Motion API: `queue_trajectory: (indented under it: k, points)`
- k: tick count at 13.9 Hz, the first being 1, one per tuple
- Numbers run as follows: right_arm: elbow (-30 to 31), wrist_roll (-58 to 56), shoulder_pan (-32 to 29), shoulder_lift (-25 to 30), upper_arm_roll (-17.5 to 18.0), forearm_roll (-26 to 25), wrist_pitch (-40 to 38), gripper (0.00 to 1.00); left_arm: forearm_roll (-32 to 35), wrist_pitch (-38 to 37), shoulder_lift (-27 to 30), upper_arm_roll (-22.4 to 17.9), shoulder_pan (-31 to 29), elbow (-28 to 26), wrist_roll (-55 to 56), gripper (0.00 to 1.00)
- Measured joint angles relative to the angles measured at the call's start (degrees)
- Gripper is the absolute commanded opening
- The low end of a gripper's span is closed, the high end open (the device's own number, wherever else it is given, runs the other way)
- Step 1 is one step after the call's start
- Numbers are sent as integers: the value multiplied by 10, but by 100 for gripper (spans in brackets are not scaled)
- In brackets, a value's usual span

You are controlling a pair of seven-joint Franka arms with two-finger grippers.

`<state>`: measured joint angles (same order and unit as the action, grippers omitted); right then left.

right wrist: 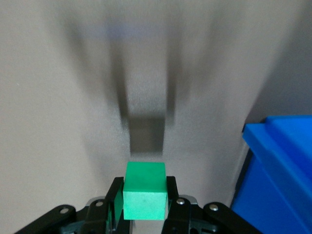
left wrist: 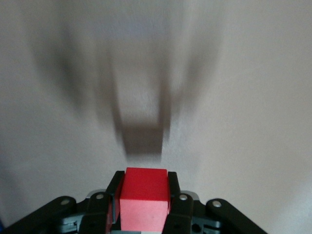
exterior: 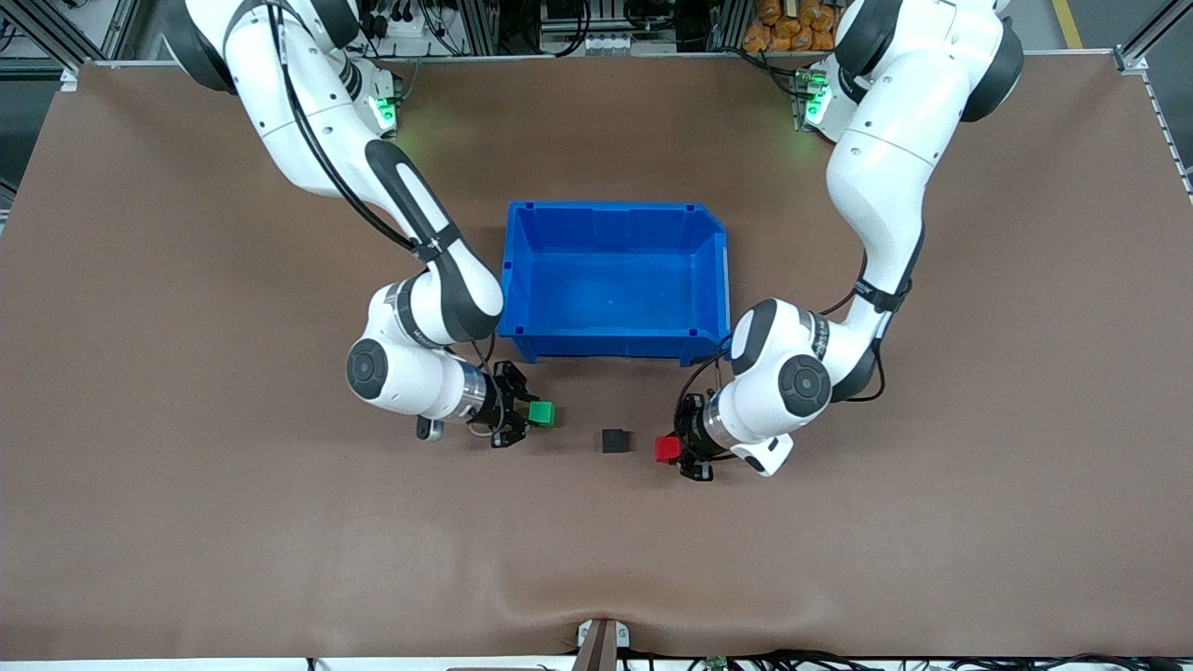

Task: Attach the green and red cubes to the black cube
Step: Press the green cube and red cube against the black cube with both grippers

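Both end effectors hold cubes: left end effector [exterior: 673, 451] clamps the red cube [exterior: 667, 449], right end effector [exterior: 533, 416] the green cube [exterior: 541, 414]; the black cube [exterior: 614, 440] sits loose on the table [exterior: 186, 522] at frame centre between them; pushing unevenly, I judge, could skid or twist it and spoil the joins.

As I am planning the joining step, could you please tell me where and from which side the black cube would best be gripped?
Probably from above, on the two faces toward and away from the blue bin. The black cube sits flat on the table; its other two sides face the green cube in the right tool and the red cube in the left tool, and should stay free.
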<state>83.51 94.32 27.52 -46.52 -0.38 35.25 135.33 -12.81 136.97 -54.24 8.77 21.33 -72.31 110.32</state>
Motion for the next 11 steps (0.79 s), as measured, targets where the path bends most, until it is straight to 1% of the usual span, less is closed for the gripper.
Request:
queue_trajectory:
  k: [3, 6, 11]
  points:
    - [0, 22, 12, -11, 0, 2, 39, 0, 0, 15, -13, 0, 10, 4, 2, 0]
    - [-10, 47, 23, -22, 0, 4, 53, 0, 0, 19, -19, 0, 17, 4, 2, 0]
    - [-60, 92, 44, -54, 0, 4, 64, 0, 0, 20, -25, 0, 20, 5, 2, 0]
